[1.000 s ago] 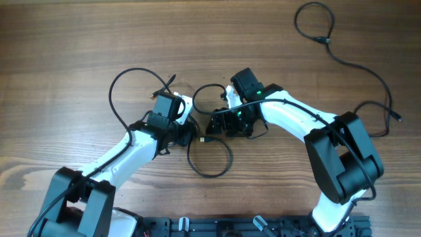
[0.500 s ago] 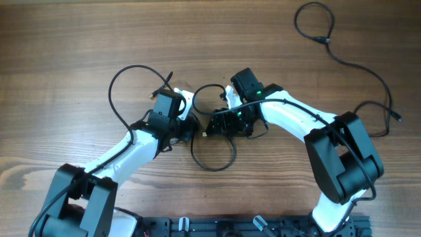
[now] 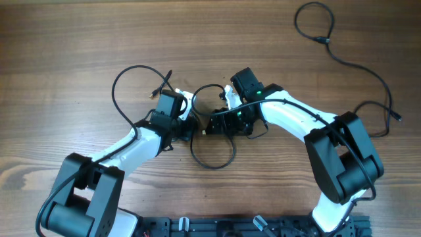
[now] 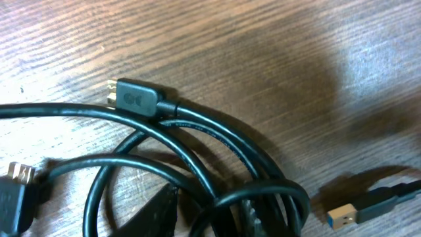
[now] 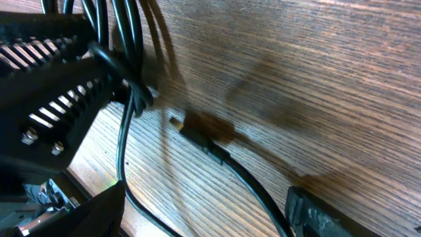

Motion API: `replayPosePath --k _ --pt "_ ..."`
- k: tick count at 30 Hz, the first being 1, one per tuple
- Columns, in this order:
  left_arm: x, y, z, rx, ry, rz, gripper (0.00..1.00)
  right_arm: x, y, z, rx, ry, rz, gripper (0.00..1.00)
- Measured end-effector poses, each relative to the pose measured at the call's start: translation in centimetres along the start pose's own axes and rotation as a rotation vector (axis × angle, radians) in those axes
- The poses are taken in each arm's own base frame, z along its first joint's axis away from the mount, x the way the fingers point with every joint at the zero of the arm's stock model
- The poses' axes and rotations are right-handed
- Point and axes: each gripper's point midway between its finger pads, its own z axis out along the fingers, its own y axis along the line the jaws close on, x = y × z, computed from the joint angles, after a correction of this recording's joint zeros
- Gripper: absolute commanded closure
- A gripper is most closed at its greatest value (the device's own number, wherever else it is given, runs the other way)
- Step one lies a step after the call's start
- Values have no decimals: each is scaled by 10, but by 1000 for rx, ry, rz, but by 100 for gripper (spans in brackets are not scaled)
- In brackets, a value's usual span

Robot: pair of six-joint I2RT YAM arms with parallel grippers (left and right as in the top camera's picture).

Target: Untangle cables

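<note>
The cables (image 3: 212, 153) are thin black cords bunched in loops at the table's middle, with one loop at the left (image 3: 122, 89). My left gripper (image 3: 189, 126) is closing on the bunch; in the left wrist view the cords (image 4: 217, 148) run between its fingers (image 4: 210, 210). A small plug (image 4: 135, 97) and a black USB plug (image 4: 358, 209) lie beside them. My right gripper (image 3: 209, 125) faces it, open, fingers wide apart (image 5: 204, 210) over a cord and plug (image 5: 197, 135) lying on the wood. The left gripper (image 5: 59, 72) shows there closing on cords.
Another black cable (image 3: 355, 66) lies apart at the far right, looped at the top right corner with a plug near the right edge. Both arm bases stand at the table's front edge (image 3: 217, 227). The wooden table (image 3: 66, 39) lies all around.
My left gripper has moved slightly toward the table's far side with the cords. The left loop shifted right and the lower loop drew in. The right arm has stayed put.
</note>
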Motion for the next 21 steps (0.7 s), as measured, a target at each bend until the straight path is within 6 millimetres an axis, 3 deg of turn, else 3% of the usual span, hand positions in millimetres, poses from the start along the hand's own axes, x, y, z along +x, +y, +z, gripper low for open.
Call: replayPosePath --k 3,10,16,17,19,21 --pt "1 1 -1 -7 6 1 96 0 0 0 0 0 -4 23" --pt "-16 0 -35 -10 -71 -90 88 -6 35 -2 -181 -10 -130 24" --pt "-10 10 -37 41 -45 -256 93 -19 55 -3 -249 -70 -215 27" --pt "-8 12 -38 79 -33 -298 95 -24 59 -4 -259 -92 -234 29" --pt "-5 29 -42 112 -33 -394 96 -33 66 -7 -275 -132 -259 42" --pt "-6 38 -46 160 -42 -461 96 -41 72 -9 -296 -160 -263 45"
